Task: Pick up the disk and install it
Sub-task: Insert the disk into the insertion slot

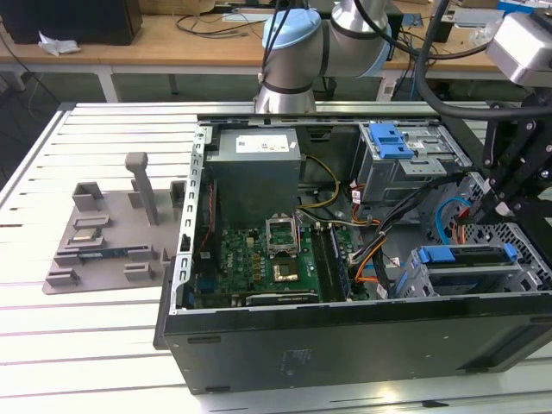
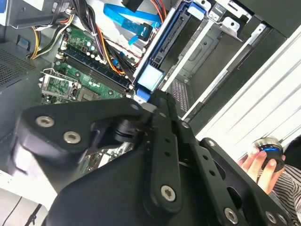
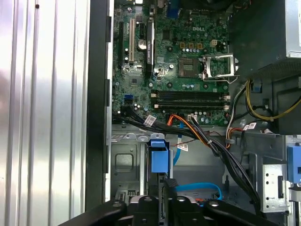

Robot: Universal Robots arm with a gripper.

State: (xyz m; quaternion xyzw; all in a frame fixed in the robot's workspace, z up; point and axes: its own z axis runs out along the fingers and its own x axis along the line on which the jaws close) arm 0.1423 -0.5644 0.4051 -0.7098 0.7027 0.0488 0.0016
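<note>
I am hanging over a big open computer case that is lying on its side on the slatted tabletop. It is lying that way so I can reach in from above. Inside it, the green board is lying flat on the bottom, and the grey power box is sitting in the far corner, out of my way. A grey tray of holders is sitting on the tabletop toward the exterior view's left, well apart from me.

My jaws are hanging over the case's end at the exterior view's right, just above the drive cage. The disk is standing on its edge in that cage, in its blue carrier. I think it is on edge because the slot takes it that way. In the first wrist view its blue end is sitting just ahead of my fingertips, which are standing close together above the carrier, with nothing between them.

Thin orange and black wires are running right beside the cage. A person's hand is resting on a round knob outside the case.
</note>
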